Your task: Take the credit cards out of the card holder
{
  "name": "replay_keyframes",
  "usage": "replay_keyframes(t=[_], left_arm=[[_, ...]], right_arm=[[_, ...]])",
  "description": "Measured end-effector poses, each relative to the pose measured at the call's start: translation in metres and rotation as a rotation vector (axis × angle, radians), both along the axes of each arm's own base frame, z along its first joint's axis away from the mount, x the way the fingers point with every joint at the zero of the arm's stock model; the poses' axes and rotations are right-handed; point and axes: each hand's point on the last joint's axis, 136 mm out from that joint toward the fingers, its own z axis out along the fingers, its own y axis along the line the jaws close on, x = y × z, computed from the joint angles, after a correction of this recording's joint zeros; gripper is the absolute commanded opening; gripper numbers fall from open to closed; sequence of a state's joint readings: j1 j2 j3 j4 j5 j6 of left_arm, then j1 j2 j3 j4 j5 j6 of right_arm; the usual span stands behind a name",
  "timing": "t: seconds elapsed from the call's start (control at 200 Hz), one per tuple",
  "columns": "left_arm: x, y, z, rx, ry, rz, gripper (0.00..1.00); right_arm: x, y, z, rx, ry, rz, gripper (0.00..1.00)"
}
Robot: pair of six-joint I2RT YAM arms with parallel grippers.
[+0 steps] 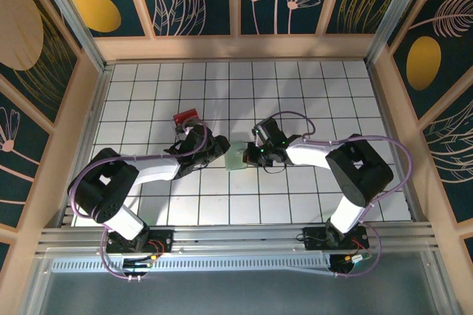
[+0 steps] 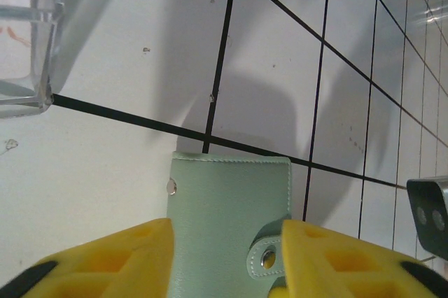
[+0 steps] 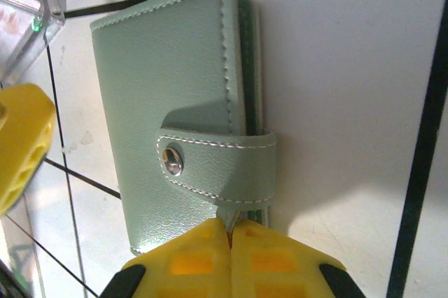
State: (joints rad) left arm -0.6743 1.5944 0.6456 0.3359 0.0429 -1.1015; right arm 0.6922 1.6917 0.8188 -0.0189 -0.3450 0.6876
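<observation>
yellow fingertips, right gripper point(image 3: 231, 233): pressed together on the near edge of the card holder point(image 3: 168, 81), with a thin green lip pinched between them just below the strap point(image 3: 217, 165).

card holder: pale green with a stitched border, folded shut. it lies flat on the white gridded table point(image 2: 105, 172), mid-table between the two wrists. the strap wraps round the open side and is fastened on its metal snap point(image 3: 172, 160).

handling, judged: light, soft and bendy with a smooth face, so it is likely to slide or flex under a one-sided pull. hold the body across its long edges and take the strap by its free end to pop the snap.

credit cards: judged to be inside. probably thin, stiff and slick, best drawn by an exposed edge once the panels open.

left gripper point(image 2: 225, 233): about half open, both fingers on the left side of the holder. the right wrist view has bare table between its finger point(image 3: 21, 151) and the holder, so it hovers beside it without clamping.

arms: left arm point(image 1: 159, 168) and right arm point(image 1: 318, 154) both reach inward and low, elbows out, wrists facing each other.

clear box point(image 2: 28, 39): beyond the left wrist, apart from the holder.
</observation>
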Motion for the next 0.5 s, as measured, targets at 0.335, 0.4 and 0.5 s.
replay_keyframes(t=[0.335, 0.4, 0.5], left_arm=[[0.004, 0.007, 0.023, -0.005, -0.058, 0.034, 0.74], [0.005, 0.009, 0.034, -0.014, -0.085, 0.045, 0.77], [0.009, 0.013, 0.051, -0.033, -0.128, 0.063, 0.79]], right_arm=[[-0.002, -0.005, 0.026, 0.09, -0.053, 0.002, 0.0], [0.001, -0.006, 0.037, 0.124, -0.08, -0.001, 0.0], [0.006, -0.008, 0.057, 0.181, -0.128, -0.007, 0.0]])
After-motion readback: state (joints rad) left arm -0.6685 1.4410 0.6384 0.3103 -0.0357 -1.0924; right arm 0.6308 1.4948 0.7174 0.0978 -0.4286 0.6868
